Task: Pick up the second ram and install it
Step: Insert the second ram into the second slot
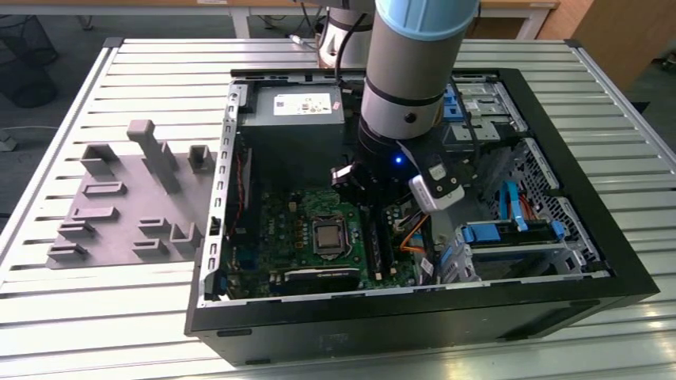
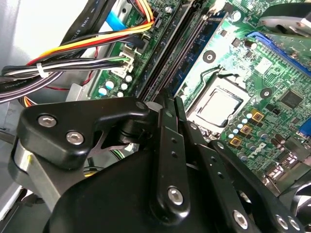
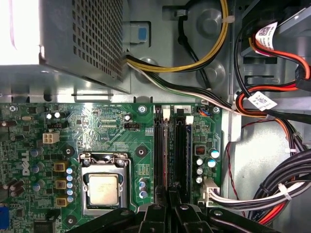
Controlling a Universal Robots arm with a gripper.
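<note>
Inside an open computer case, my gripper (image 1: 365, 207) hangs low over the memory slots of the green motherboard (image 1: 285, 229). In the first wrist view its black fingers (image 3: 160, 213) stand close together on a thin dark strip seen edge-on, the second ram (image 3: 164, 150). The strip stands in the slot nearer the silver processor (image 3: 103, 189). The neighbouring slot (image 3: 182, 150) also holds a dark strip. The second wrist view has the gripper (image 2: 169, 103) nearly closed right above the slots.
The black case rim (image 1: 401, 305) surrounds the work. A grey power supply (image 3: 73, 43) sits beyond the slots. Bundles of coloured cables (image 3: 272, 189) run close beside them. A grey slotted fixture (image 1: 127, 206) lies on the slatted table at the exterior view's left.
</note>
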